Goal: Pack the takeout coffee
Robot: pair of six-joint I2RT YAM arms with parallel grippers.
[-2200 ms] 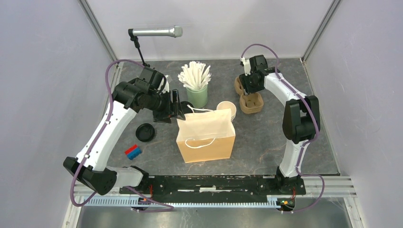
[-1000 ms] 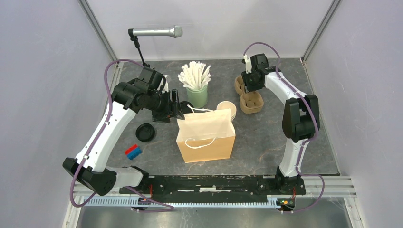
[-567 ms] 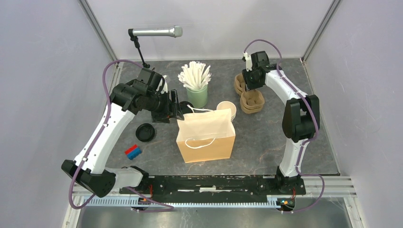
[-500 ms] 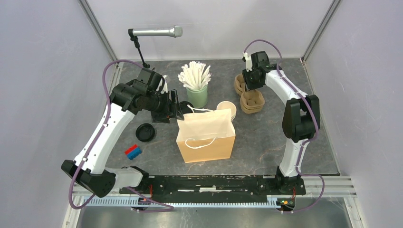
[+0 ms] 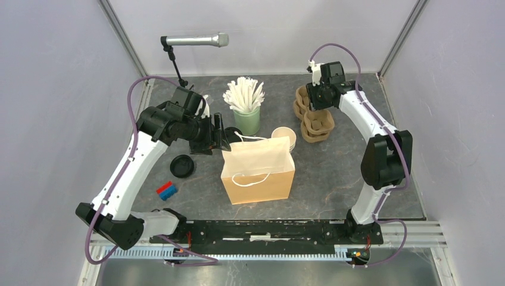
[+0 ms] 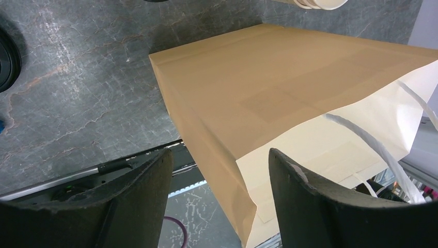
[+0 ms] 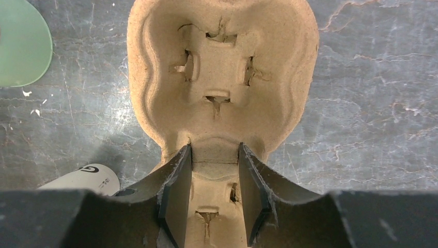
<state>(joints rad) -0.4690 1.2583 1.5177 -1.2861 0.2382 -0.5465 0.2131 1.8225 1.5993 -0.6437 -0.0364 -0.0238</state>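
Coffee, white cup (image 7: 85, 177): dark print noted; only a part is seen, just beside the carrier (image 7: 222, 77); lid hidden.
Coffee, black lid (image 5: 181, 165): round, seen from above on the table (image 5: 333, 179), left of the bag (image 5: 258, 170); cup body not discerned.

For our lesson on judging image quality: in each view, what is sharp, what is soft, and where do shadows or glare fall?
Top external: even light, all sharp, paper bag casting barely any shadow. Left wrist: bag crisp, fingers of the left gripper dark, slightly soft. Right wrist: cup carrier sharp, pale sheen on the table beside it.
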